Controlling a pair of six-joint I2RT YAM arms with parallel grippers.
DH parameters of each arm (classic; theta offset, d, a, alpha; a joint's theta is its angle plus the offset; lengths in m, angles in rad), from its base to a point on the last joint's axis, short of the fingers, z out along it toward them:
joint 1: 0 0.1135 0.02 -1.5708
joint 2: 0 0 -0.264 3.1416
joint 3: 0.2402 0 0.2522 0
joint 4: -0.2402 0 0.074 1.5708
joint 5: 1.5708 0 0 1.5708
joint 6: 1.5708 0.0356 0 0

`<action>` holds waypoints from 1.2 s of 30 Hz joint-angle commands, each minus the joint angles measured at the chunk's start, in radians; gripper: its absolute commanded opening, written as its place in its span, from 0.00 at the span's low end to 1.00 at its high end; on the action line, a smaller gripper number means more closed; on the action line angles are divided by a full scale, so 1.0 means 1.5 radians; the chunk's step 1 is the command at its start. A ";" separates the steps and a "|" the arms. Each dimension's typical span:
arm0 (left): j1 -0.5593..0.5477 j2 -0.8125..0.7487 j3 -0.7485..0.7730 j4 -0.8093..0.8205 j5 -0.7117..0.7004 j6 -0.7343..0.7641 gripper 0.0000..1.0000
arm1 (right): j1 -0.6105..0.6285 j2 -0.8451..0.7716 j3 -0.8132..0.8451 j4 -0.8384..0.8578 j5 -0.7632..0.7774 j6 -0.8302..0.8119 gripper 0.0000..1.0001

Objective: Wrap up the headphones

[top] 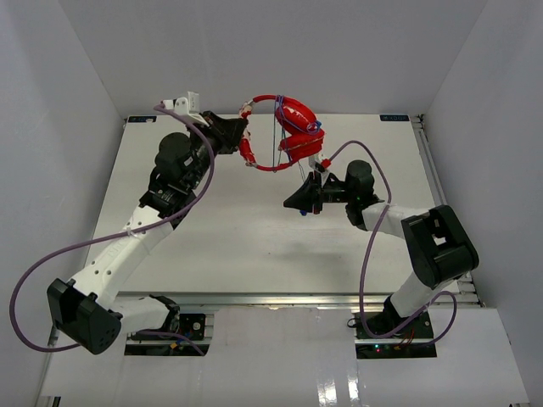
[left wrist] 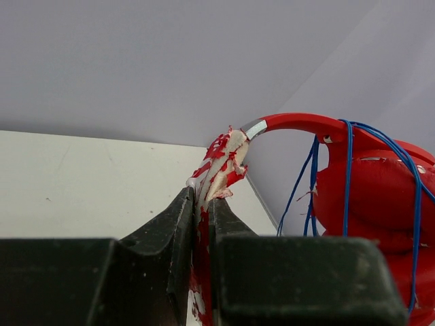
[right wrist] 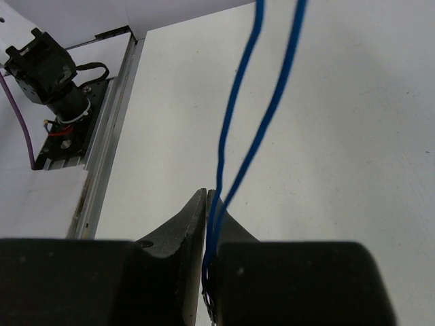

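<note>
The red headphones (top: 288, 127) hang in the air above the far middle of the table, held by their worn headband (left wrist: 228, 159). My left gripper (top: 240, 130) is shut on that headband, its jaws pressed against the peeling red padding. Thin blue cord (left wrist: 348, 176) runs in several turns over the red earcups (left wrist: 380, 197). Two strands of the blue cord (right wrist: 262, 102) drop down to my right gripper (top: 304, 202), which is shut on them below the headphones. The cord's plug is hidden.
White walls enclose the table (top: 254, 246) at the back and sides. Purple robot cables (top: 204, 182) loop beside both arms. The left arm's base (right wrist: 51, 75) and the table's metal edge rail (right wrist: 112, 136) show in the right wrist view.
</note>
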 commanded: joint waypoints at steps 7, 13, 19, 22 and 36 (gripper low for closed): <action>0.011 0.000 -0.034 0.059 -0.228 -0.068 0.00 | 0.106 -0.168 0.014 -0.347 0.234 -0.345 0.08; 0.011 0.071 -0.031 0.051 -0.234 -0.096 0.00 | 0.174 -0.211 0.065 -0.518 0.384 -0.463 0.08; 0.011 0.121 -0.033 0.010 -0.192 -0.036 0.00 | 0.220 -0.203 0.164 -0.650 0.478 -0.526 0.08; 0.011 0.146 -0.044 -0.015 -0.144 0.016 0.00 | 0.234 -0.167 0.236 -0.719 0.522 -0.558 0.08; 0.011 0.156 -0.113 -0.146 0.110 0.232 0.00 | 0.296 -0.076 0.348 -0.931 0.790 -0.747 0.08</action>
